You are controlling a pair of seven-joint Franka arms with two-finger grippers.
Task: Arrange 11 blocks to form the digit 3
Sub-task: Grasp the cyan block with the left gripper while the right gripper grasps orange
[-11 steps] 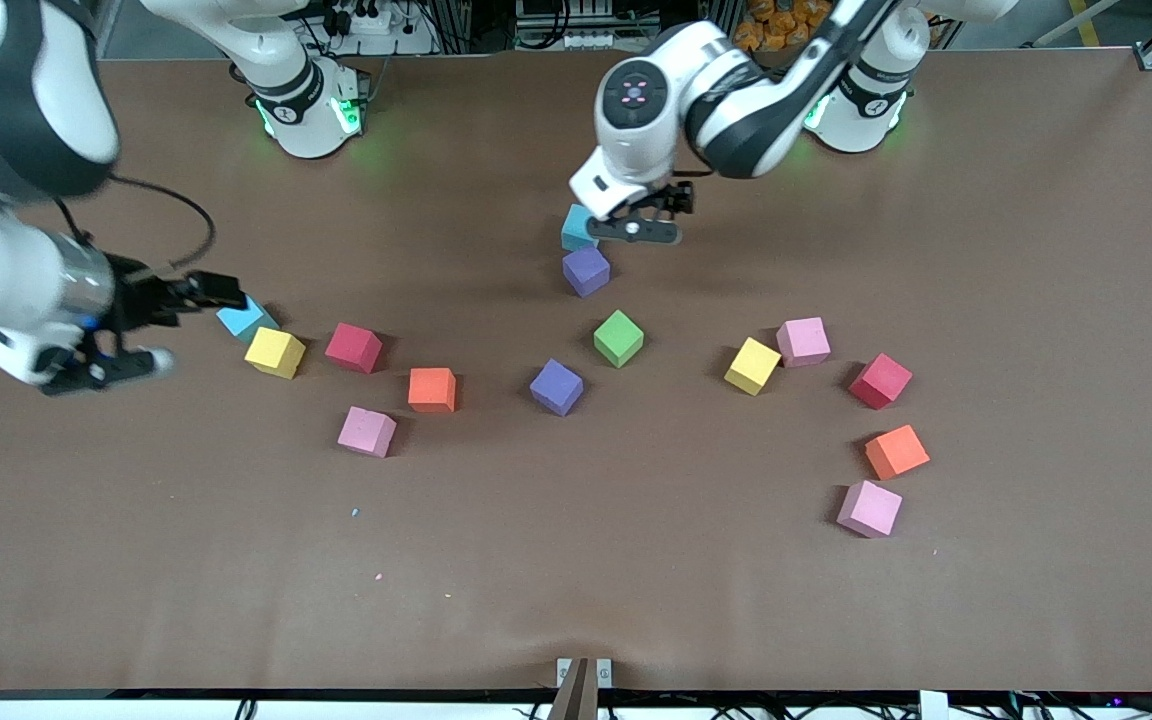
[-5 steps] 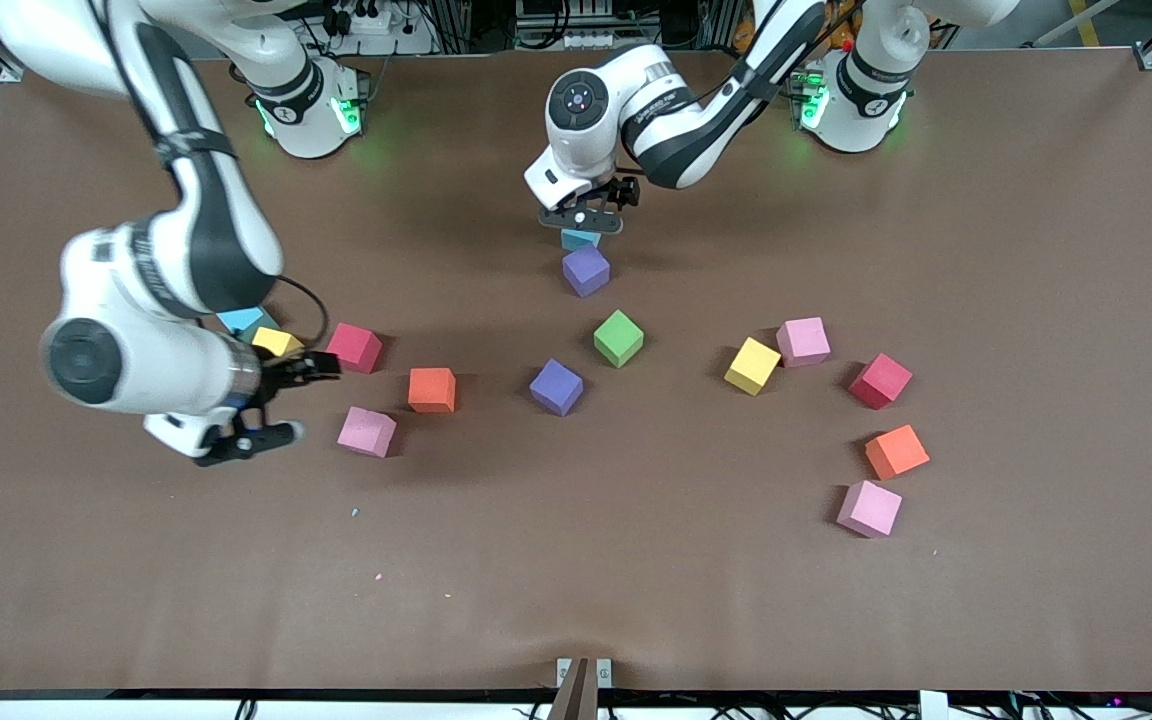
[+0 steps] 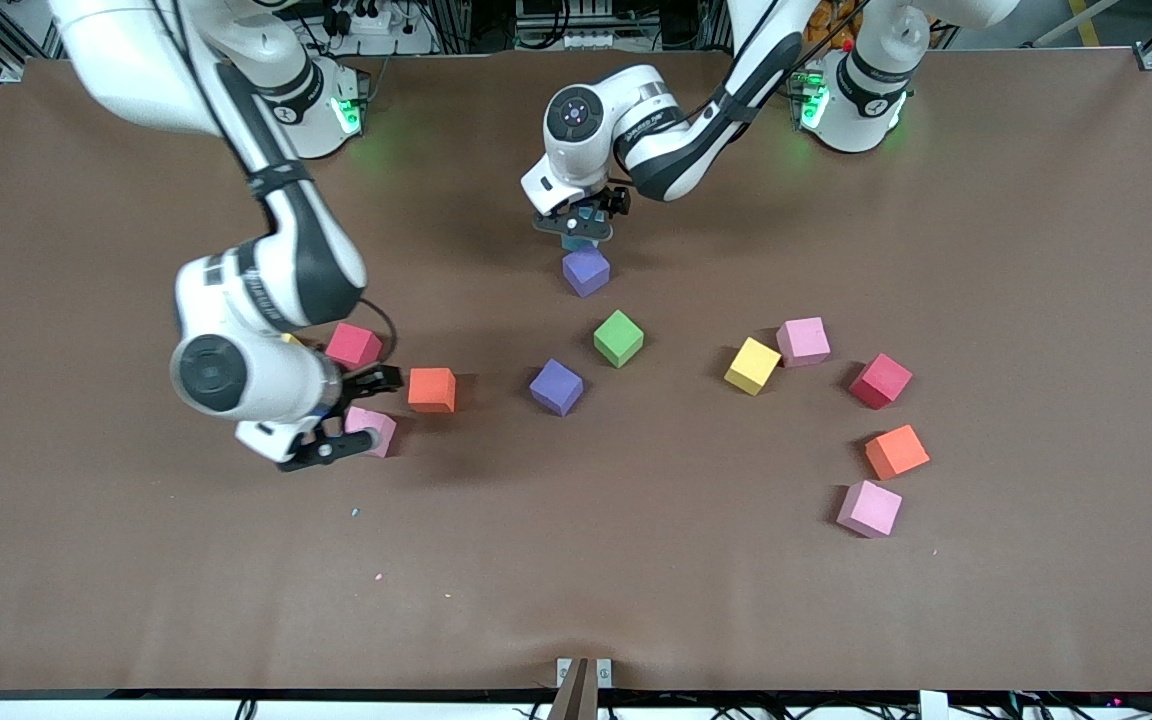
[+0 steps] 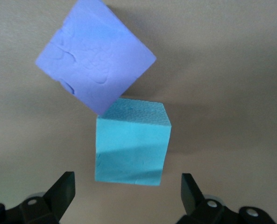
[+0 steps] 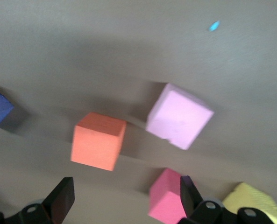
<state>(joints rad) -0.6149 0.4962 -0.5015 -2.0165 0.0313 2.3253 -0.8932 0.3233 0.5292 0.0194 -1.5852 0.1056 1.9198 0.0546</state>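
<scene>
1. The blocks are still loose on the brown table (image 3: 1036, 250); no digit figure is formed, they lie in a wide scattered band across the middle
2. Near the robot bases, a light blue block (image 4: 131, 142) touches by one corner a purple block (image 3: 586, 271), which lies nearer to the front camera
3. The left gripper (image 3: 576, 222) is low over this light blue block, its fingers (image 4: 61, 192) spread apart on both sides of it and not touching it
4. Nearer to the camera lie a green block (image 3: 619, 337) and then a second purple block (image 3: 556, 386), well apart from each other
5. Toward the right arm's end there are an orange block (image 3: 432, 389), a red block (image 3: 354, 346) and a pink block (image 3: 369, 430); a yellow block (image 5: 255, 200) shows only partly, under the right arm
6. The right gripper (image 3: 351, 415) hangs over the pink block, jaws wide, holding nothing
7. Toward the left arm's end, a yellow block (image 3: 752, 365) sits just beside a pink one (image 3: 803, 340); then a red one (image 3: 880, 380), an orange one (image 3: 897, 451) and another pink one (image 3: 870, 508) follow in a curve, coming nearer to the camera
8. Some small foam crumbs (image 3: 355, 512) lie on the table, nearer to the camera than the pink block under the right gripper
</scene>
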